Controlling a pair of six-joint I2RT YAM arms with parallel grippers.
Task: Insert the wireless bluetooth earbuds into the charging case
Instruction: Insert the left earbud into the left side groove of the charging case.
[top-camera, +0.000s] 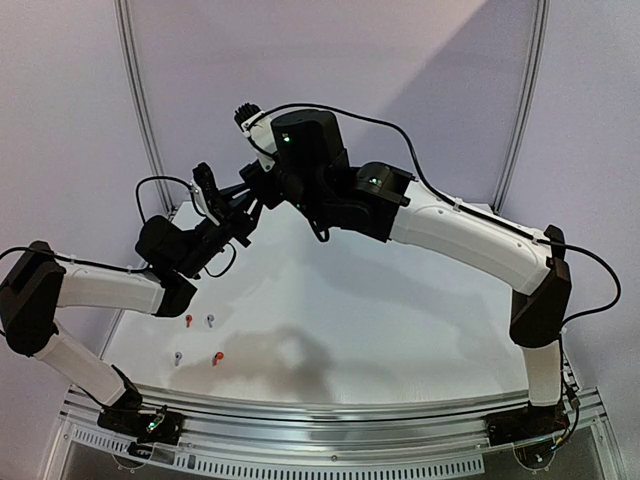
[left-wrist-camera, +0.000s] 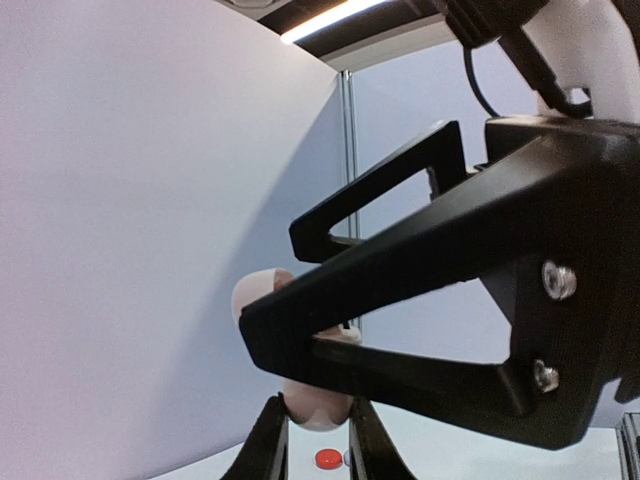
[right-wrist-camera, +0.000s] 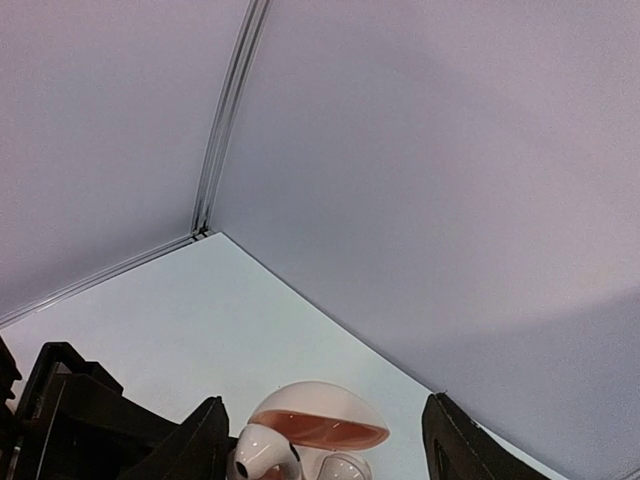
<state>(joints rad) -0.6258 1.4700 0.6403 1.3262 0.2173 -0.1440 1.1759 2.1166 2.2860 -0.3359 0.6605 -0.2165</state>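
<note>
My left gripper is shut on the round white charging case and holds it high above the table's back left. The case's lid stands open, with a pink-orange inside. A white earbud sits in the case's left well. My right gripper is right at the case, open, one finger on each side and touching neither the case nor the bud. Its black fingers cross the left wrist view. On the table lie two red earbuds and two grey ones.
Both arms meet in the air at the back left. The white table is walled by pale panels with metal posts. The loose earbuds lie near the front left, close to the left arm's forearm.
</note>
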